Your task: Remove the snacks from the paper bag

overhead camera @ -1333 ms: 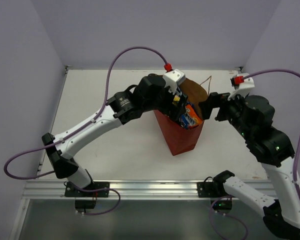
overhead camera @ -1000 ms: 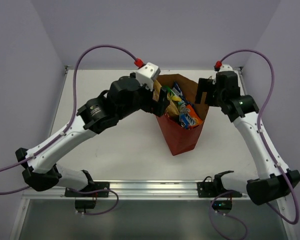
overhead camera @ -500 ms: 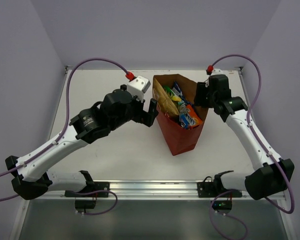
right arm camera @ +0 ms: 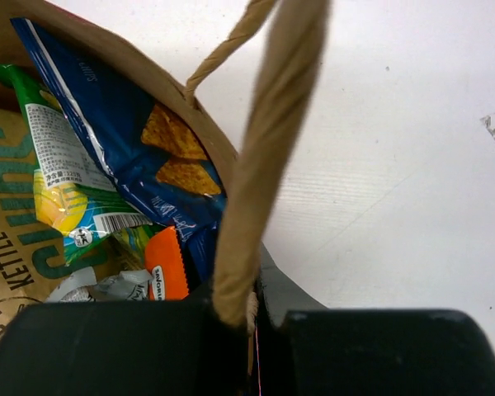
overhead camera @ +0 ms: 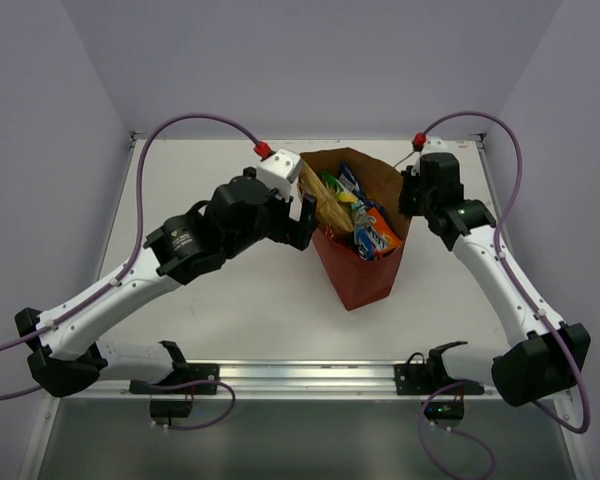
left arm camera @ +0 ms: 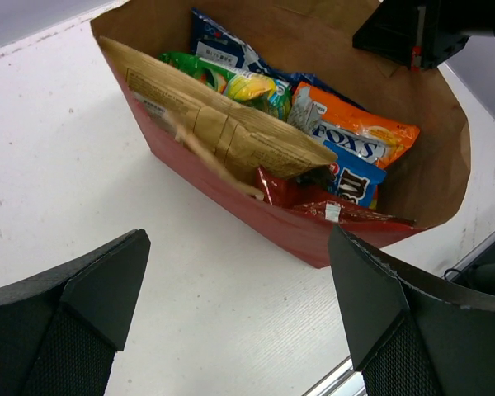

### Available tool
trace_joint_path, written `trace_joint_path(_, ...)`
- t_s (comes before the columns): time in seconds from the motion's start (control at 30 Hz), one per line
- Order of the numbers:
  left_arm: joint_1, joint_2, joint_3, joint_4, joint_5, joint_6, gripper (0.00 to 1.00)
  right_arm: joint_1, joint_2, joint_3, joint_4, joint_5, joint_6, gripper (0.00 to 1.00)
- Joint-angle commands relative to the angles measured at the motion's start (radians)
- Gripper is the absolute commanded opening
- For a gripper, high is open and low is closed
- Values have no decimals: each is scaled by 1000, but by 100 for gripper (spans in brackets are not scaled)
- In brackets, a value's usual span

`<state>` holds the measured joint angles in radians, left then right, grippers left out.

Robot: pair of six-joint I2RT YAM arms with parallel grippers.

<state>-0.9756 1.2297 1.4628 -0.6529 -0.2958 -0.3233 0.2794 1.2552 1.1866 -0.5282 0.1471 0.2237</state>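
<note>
The paper bag (overhead camera: pixel 361 277), red outside and brown inside, stands upright mid-table with its mouth open. Snacks fill it: a tan bag with teal print (left arm camera: pixel 206 124), a blue Doritos bag (right arm camera: pixel 140 157), a green pack (left arm camera: pixel 190 66), an orange pack (left arm camera: pixel 355 136) and a blue one (left arm camera: pixel 352 179). My left gripper (overhead camera: pixel 302 222) hangs open just left of the bag's mouth, nothing between its fingers (left arm camera: pixel 238 247). My right gripper (overhead camera: pixel 408 196) is shut on the bag's right rim (right arm camera: pixel 272 165), beside the twisted handle (right arm camera: pixel 231 41).
The white table (overhead camera: pixel 230 290) spreads round the bag, with a metal rail (overhead camera: pixel 300 375) along the near edge. Purple walls close in the back and sides. Cables loop above both arms.
My left gripper pulled back from the bag's mouth to its left side, still open. My right gripper reached the bag's right rim and closed on it.
</note>
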Motion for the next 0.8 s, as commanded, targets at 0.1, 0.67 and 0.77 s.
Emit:
trace_joint_path(0.1, 5, 85, 117, 38, 7, -7, 97, 1, -99, 80, 163, 83, -73, 0)
trace_joint_path(0.67, 5, 367, 222, 223, 156, -65, 93, 58, -188, 55, 313, 147, -218, 0)
trace_joint_path(0.77, 5, 430, 195, 291, 191, -115, 89, 81, -211, 21, 333, 207, -218, 0)
